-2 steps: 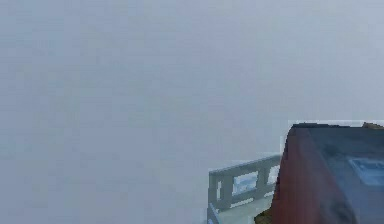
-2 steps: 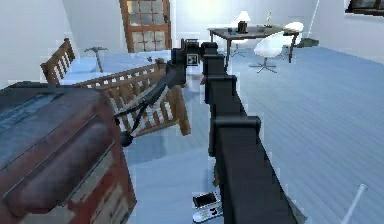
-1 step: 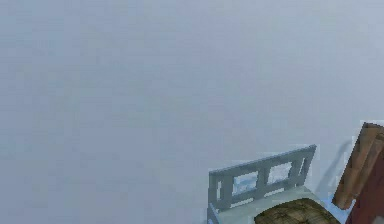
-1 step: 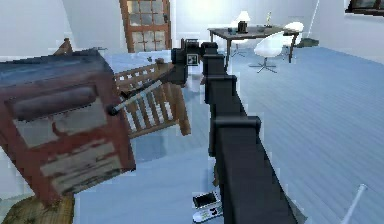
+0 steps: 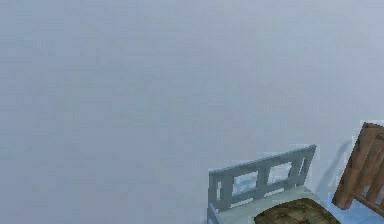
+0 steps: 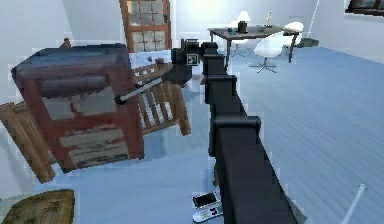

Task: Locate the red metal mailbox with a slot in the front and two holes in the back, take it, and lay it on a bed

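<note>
Although the spacing of its fingers could not be told, the gripper (image 6: 125,96) held the mailbox (image 6: 80,105) at its far end. The box hung at the arm side view's left, clear of the floor (image 6: 320,130) as far as the angle allowed. The thin fingers ran leftward to the box's right side, and the dark arm (image 6: 238,150) rose from the bottom edge.

Behind the box stood a wooden chair (image 6: 170,110) with upright slats. The floor was smooth and pale blue, the walls white. Farther out were a wooden frame (image 6: 145,25) with panes, then a dark table (image 6: 245,35) carrying a white lamp (image 6: 243,17), with white chairs (image 6: 268,45) beside it.

The mailbox was dull red and boxy, with a long slot across its front and a pale band low down.

In the forward view a plain grey wall (image 5: 150,90) stood ahead. At lower right was a pale slatted chair (image 5: 262,180) with a brown seat, and brown wood (image 5: 365,165) showed at the right edge.
</note>
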